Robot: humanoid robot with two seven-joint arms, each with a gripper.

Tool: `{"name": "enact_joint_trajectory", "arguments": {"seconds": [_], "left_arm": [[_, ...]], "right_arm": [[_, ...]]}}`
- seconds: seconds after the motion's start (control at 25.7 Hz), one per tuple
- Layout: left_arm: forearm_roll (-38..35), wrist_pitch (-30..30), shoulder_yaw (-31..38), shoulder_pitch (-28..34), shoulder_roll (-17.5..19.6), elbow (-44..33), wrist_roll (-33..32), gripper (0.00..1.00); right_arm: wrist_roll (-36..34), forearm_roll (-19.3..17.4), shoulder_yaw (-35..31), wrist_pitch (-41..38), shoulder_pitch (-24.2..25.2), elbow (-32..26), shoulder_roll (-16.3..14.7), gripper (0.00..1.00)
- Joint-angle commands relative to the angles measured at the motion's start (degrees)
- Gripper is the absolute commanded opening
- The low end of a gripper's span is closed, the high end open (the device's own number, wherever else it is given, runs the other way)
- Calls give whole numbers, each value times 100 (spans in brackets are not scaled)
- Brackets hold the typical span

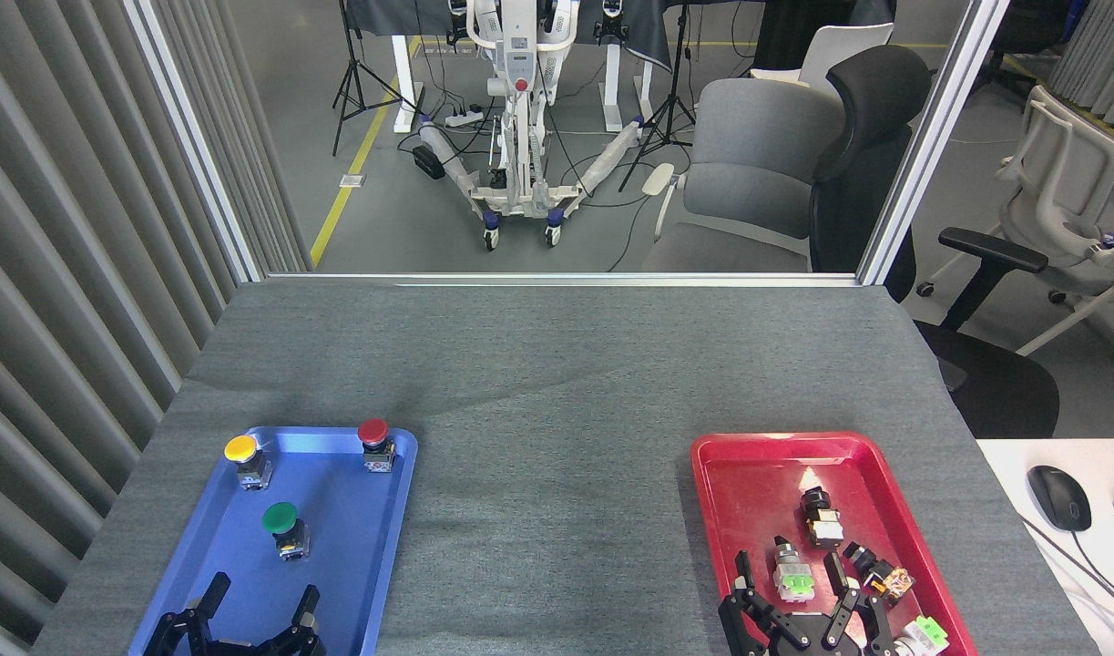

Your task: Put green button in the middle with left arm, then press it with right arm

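The green button (282, 527) stands upright in the blue tray (385, 510), with a dark-green dome on a small metallic base. My left gripper (260, 601) is open just in front of it, above the tray's near end, holding nothing. The middle (547, 492) is bare grey felt between the two trays. Over the near end of the red tray (730, 483) my right gripper (793, 588) is open, its fingers either side of a small switch part with a light-green block (792, 574), with no contact evident.
A yellow button (244, 457) and a red button (375, 442) stand at the blue tray's far end. Several small switch parts (821, 519) lie in the red tray. A mouse (1059, 497) sits on a white desk at right. Chairs stand beyond the far edge.
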Motion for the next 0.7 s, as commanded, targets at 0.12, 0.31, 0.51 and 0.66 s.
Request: {"name": "enact_joint_trajectory", "arguments": {"seconds": [0.12,0.31,0.51,0.66], "left_arm": [[12,15,-2,56,-8,33,-115,100],[12,-187,-20,30,-16,24,-9,100],[12,-257,-20,-23,1,77,8,100],[3,-257,-20,-32,1,94,8,100]], "right_arm": [[215,-35,-9,-37,-9,-148,47,100],[207,-26,-45,-11,-18,-201,144,100],[189,-43,-45,-248,26,-210,126,100],[268,-52,-53,-204,26,-183,118,100]]}}
